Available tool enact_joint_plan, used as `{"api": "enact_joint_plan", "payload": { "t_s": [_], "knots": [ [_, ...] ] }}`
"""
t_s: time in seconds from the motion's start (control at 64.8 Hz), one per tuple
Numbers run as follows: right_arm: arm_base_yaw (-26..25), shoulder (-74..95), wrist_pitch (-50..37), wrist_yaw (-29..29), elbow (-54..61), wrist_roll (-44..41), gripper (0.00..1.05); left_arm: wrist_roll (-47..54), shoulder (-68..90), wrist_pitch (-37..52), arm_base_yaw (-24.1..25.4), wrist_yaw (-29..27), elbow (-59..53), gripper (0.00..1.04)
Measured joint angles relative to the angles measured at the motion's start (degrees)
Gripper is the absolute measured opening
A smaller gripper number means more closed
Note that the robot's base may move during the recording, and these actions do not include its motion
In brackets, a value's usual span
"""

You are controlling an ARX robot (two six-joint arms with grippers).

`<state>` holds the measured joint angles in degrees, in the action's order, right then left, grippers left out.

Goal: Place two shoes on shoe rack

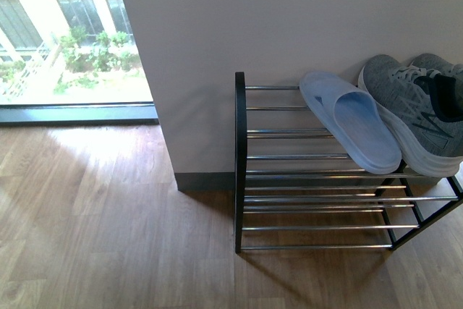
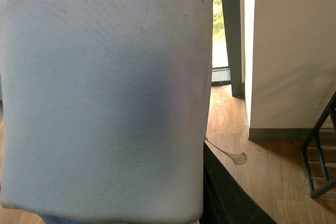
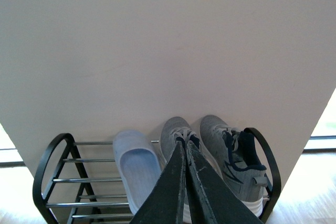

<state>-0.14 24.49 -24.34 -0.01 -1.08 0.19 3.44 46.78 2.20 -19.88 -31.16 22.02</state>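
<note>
The shoe rack [image 1: 311, 197] stands against the wall, black frame with chrome bars. On its top shelf lie one pale blue slide sandal [image 1: 354, 124] and, right of it, a pair of grey knit sneakers [image 1: 419, 113]. Neither arm shows in the front view. In the left wrist view another pale blue slide sandal [image 2: 100, 98] fills most of the picture, with my left gripper [image 2: 202, 203] shut on it; only one dark finger [image 2: 226, 195] shows. My right gripper [image 3: 185, 144] is shut and empty, its tips lined up over the left sneaker [image 3: 172, 132], with the shelved sandal [image 3: 137, 169] beside it.
A white wall [image 1: 253, 34] backs the rack, ending in a corner beside a floor-level window [image 1: 72, 41]. Wood floor [image 1: 108, 215] lies left of and before the rack. A corner of the rack [image 2: 321, 161] shows in the left wrist view, and a small leaf-like scrap [image 2: 237, 157] hangs in the air beside the held sandal.
</note>
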Motion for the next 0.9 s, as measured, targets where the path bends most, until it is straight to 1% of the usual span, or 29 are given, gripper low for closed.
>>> {"api": "enact_joint_plan", "payload": {
  "t_s": [0.309, 0.834, 0.88, 0.896],
  "knots": [
    [0.02, -7.28, 7.08, 0.02, 0.0, 0.0, 0.02, 0.0, 0.0, 0.0, 0.0, 0.0, 0.0, 0.02],
    [0.02, -14.12, 13.94, 0.02, 0.0, 0.0, 0.02, 0.0, 0.0, 0.0, 0.0, 0.0, 0.0, 0.02],
    [0.02, -15.76, 15.72, 0.02, 0.0, 0.0, 0.02, 0.0, 0.0, 0.0, 0.0, 0.0, 0.0, 0.02],
    [0.02, -17.16, 17.99, 0.07, 0.0, 0.0, 0.02, 0.0, 0.0, 0.0, 0.0, 0.0, 0.0, 0.02]
  ]
}}
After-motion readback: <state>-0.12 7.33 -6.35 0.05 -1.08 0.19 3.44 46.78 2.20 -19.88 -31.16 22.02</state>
